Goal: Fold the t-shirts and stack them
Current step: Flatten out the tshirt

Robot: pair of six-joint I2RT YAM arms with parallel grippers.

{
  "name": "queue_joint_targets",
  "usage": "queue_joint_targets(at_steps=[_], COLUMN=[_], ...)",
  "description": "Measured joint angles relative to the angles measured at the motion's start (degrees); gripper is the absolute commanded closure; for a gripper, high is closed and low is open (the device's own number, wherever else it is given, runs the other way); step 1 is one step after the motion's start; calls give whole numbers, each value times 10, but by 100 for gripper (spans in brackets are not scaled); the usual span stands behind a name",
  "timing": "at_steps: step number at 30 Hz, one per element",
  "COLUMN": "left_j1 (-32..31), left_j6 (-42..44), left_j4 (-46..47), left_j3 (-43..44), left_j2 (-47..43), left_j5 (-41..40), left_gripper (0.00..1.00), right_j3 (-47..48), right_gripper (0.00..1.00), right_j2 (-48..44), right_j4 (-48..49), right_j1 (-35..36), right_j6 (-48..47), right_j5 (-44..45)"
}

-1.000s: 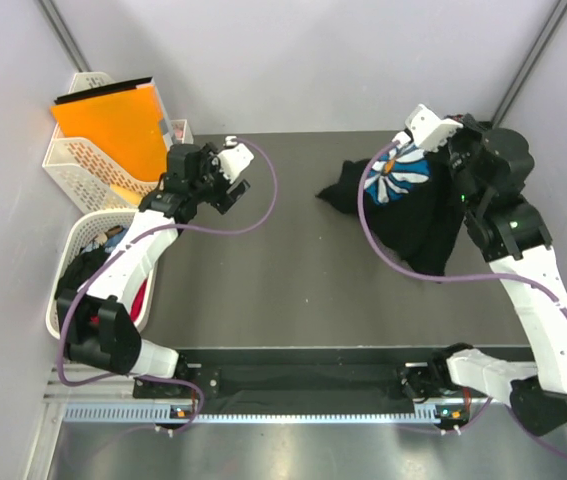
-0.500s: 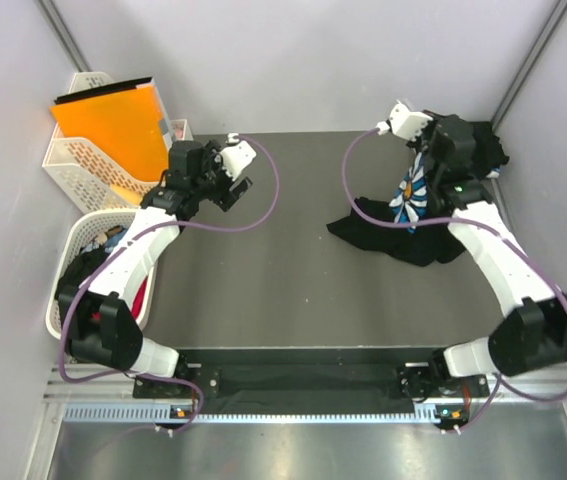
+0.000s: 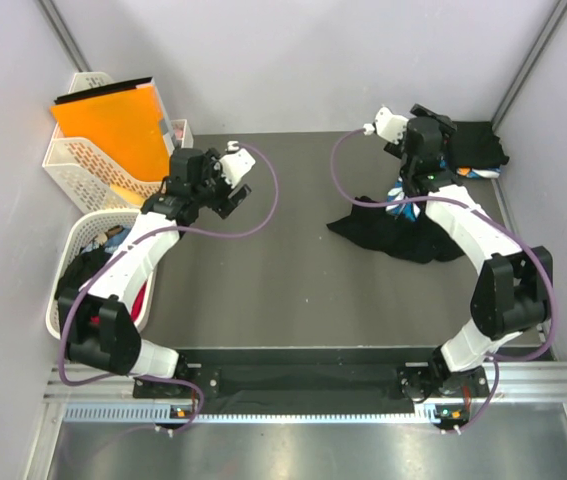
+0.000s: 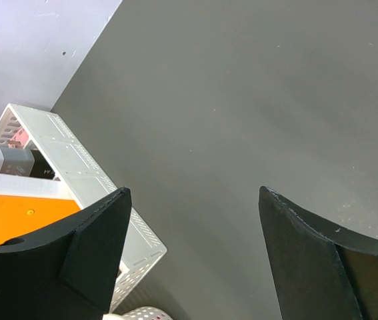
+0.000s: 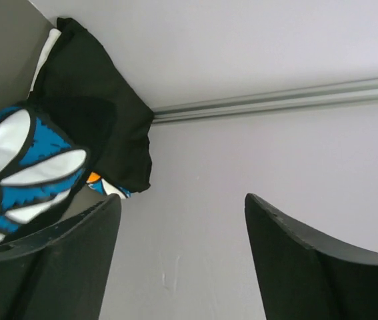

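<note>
I judged the step in hand to be laying out one shirt for folding, with no fold made yet. The flower-print t-shirt (image 3: 395, 232) lay crumpled on the right half of the bench (image 3: 293, 270), its black cloth bunched. The right claw (image 5: 183, 199) hung just beyond the shirt's far edge, fingers apart and nothing between them; only the wall showed in the gap. The left claw (image 4: 194, 195) was likewise open and empty, over bare bench beside the white lattice basket (image 4: 62, 150), well apart from the shirt. A black bundle (image 3: 475, 148) sat in the far right corner; I took it for the stack but could not confirm this. The next move, in my judgement, called for the right claw alone to take the shirt and draw it flat. The left arm had a short stretch of the bench to cross to reach it.
</note>
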Motion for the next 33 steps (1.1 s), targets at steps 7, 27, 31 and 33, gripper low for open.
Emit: queue_joint_targets(at_steps=[7,27,31,33], left_j1=[0,0,0,0], left_j6=[0,-2,-2,-2], left_j4=[0,4,3,3], left_j3=[-12,2,2,2], left_j2=[-5,21,21,21], left_j5=[-4,-6,-6,-9], left_gripper=[19,20,20,20], right_j3=[30,-52,-49,-45], right_gripper=[27,34,34,34], right_j2=[0,-6,28,42], right_j4=[-100,-446,-432,-428], right_j1=[1,94,92,91], right_j6=[56,160,170,176], right_j5=[-21,-300,-305,-309])
